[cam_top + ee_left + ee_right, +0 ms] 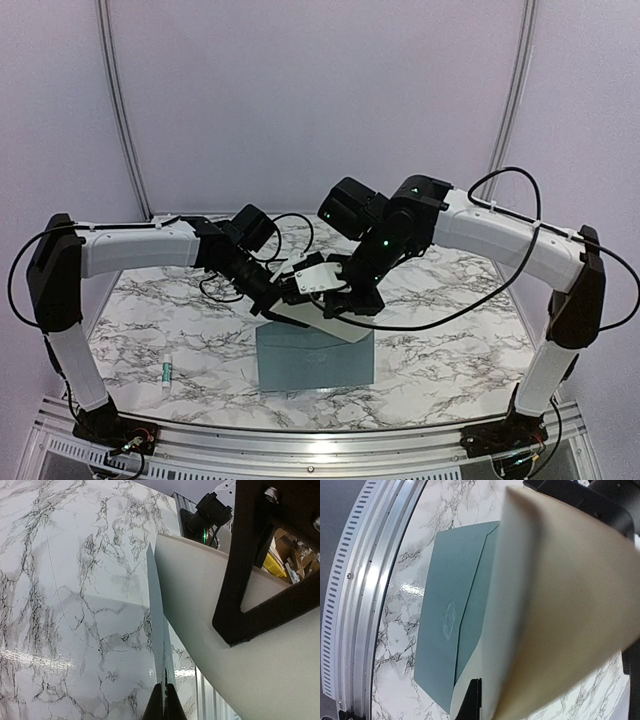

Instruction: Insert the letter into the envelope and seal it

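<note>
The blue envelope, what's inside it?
The envelope lies on the marble table, flap open. The tan letter is at its mouth. The pocket's inside stays hidden.

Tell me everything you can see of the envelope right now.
The envelope is a flat slate-teal paper rectangle lying on the marble table, near the front edge, between the two arms. Its flap is open, with a paler lining showing. The left gripper pinches the flap's thin edge and lifts it. The tan letter hangs at the opening, its lower edge apparently entering the mouth. A faint pale smudge marks the face.
</note>
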You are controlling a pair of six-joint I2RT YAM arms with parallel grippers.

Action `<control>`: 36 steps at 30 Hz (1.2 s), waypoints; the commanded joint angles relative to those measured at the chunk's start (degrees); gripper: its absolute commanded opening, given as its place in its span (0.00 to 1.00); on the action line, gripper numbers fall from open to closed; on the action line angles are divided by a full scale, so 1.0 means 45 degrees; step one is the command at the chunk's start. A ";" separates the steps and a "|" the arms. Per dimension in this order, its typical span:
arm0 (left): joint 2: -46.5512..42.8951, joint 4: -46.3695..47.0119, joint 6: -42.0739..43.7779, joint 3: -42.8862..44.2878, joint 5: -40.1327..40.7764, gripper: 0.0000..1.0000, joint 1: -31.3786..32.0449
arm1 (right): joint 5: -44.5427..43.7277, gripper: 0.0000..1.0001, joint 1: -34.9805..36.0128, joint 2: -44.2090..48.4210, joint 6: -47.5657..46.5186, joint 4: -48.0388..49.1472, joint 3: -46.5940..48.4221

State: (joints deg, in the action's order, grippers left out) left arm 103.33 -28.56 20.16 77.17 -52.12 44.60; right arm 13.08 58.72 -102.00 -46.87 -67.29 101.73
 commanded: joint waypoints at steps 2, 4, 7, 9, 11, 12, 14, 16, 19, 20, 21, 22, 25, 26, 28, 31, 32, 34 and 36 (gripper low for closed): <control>0.0171 -0.0113 -0.0086 0.0358 -0.0578 0.00 0.0066 | -0.0569 0.00 0.0320 -0.0267 -0.0006 -0.0127 0.0067; 0.0200 -0.0100 -0.0096 0.0383 -0.0603 0.00 0.0058 | -0.0568 0.00 0.0455 -0.0362 0.0020 -0.0107 0.0051; 0.0240 -0.0111 -0.0122 0.0398 -0.0694 0.00 0.0052 | -0.0568 0.00 0.0646 -0.0590 0.0090 -0.0106 -0.0032; 0.0227 -0.0112 -0.0096 0.0377 -0.0652 0.00 0.0058 | -0.0592 0.00 0.0681 -0.0722 0.0123 -0.0147 -0.0153; 0.0232 -0.0112 -0.0106 0.0390 -0.0626 0.00 0.0065 | -0.0620 0.00 0.0681 -0.0787 0.0134 -0.0159 -0.0322; 0.0240 -0.0116 -0.0115 0.0391 -0.0625 0.00 0.0066 | -0.0712 0.00 0.0679 -0.0776 0.0159 -0.0044 -0.0464; 0.0259 -0.0100 -0.0096 0.0384 -0.0620 0.00 0.0069 | -0.0795 0.00 0.0679 -0.0736 0.0238 0.0127 -0.0681; 0.0261 -0.0100 -0.0103 0.0386 -0.0590 0.00 0.0068 | -0.0783 0.02 0.0682 -0.0640 0.0336 0.0208 -0.0774; 0.0278 -0.0109 -0.0100 0.0386 -0.0591 0.00 0.0056 | -0.0759 0.09 0.0681 -0.0321 0.0530 0.0541 -0.0937; 0.0280 -0.0115 -0.0105 0.0390 -0.0594 0.00 0.0063 | -0.0732 0.11 0.0657 -0.0198 0.0591 0.0646 -0.1005; 0.0280 -0.0111 -0.0101 0.0379 -0.0577 0.00 0.0064 | -0.0694 0.13 0.0652 -0.0102 0.0636 0.0708 -0.1047; 0.0280 -0.0103 -0.0095 0.0387 -0.0585 0.00 0.0066 | -0.0641 0.15 0.0629 -0.0031 0.0707 0.0714 -0.1062; 0.0280 -0.0112 -0.0105 0.0386 -0.0604 0.00 0.0066 | -0.0372 0.17 0.0469 0.0110 0.0863 0.0724 -0.1136; 0.0280 -0.0116 -0.0106 0.0378 -0.0623 0.00 0.0057 | -0.0285 0.17 0.0384 0.0134 0.0921 0.0747 -0.1142; 0.0284 -0.0107 -0.0095 0.0383 -0.0578 0.00 0.0069 | -0.0036 0.17 0.0176 0.0208 0.1104 0.0782 -0.1064; 0.0299 -0.0105 -0.0104 0.0410 -0.0651 0.00 0.0061 | 0.0694 0.19 -0.0212 0.0364 0.1397 0.0965 -0.0931; 0.0290 -0.0110 -0.0106 0.0418 -0.0660 0.00 0.0068 | 0.0988 0.19 -0.0316 0.0393 0.1487 0.1017 -0.0943; 0.0280 -0.0102 -0.0096 0.0445 -0.0669 0.00 0.0054 | 0.1366 0.18 -0.0386 0.0349 0.1581 0.1027 -0.0980; 0.0281 -0.0107 -0.0100 0.0428 -0.0647 0.00 0.0045 | 0.1428 0.15 -0.0412 0.0252 0.1631 0.1037 -0.1032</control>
State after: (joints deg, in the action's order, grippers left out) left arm 103.85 -28.58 19.70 77.67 -53.63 44.60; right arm 15.68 57.56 -102.08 -41.58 -63.96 96.33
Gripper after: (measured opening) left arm 0.006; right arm 0.173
